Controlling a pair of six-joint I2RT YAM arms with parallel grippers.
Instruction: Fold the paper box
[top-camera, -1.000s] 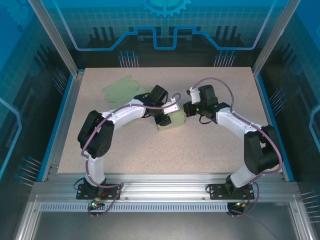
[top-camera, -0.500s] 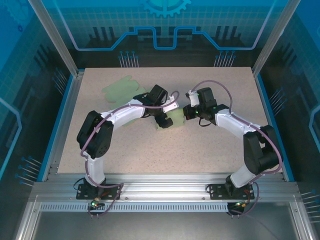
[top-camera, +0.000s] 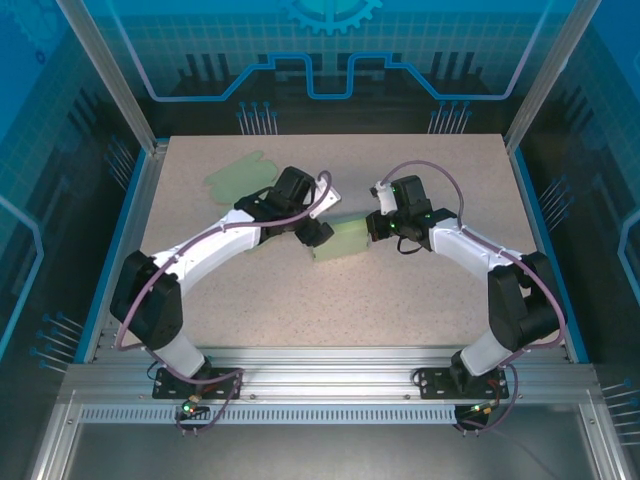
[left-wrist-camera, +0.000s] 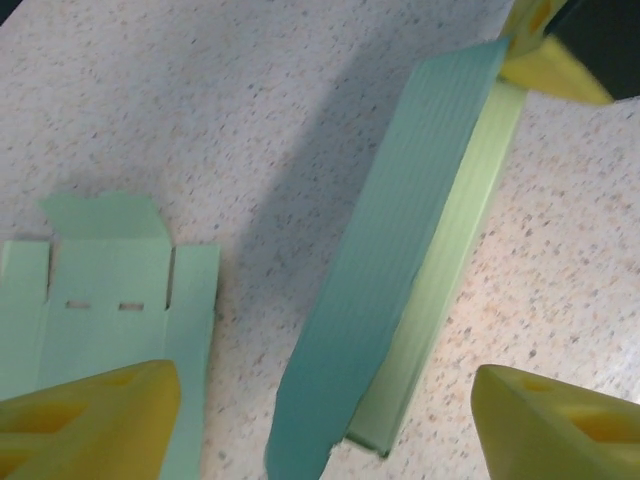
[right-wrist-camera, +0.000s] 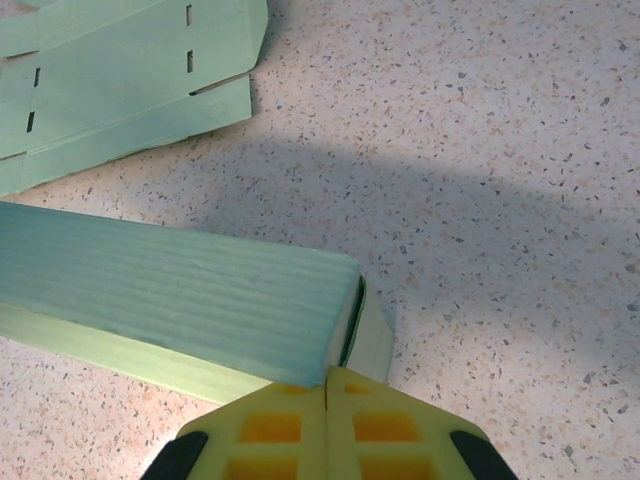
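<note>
Top external: flat green blank (top-camera: 240, 172) lies on the table (top-camera: 430, 300), well left of and behind the paper box (top-camera: 342, 241). Left gripper (top-camera: 316, 231) sits just beside the box's left end, jaws wide apart, nothing held. Box lies on its side mid-table between both grippers. Right gripper (top-camera: 372, 229) is at the box's right end. Left wrist: yellow fingers (left-wrist-camera: 90, 420) spread to either side of the box, not touching it; the blank is left of the box. Right wrist: jaws fully closed, pads (right-wrist-camera: 280, 430) together, tips against the box's end flap.
</note>
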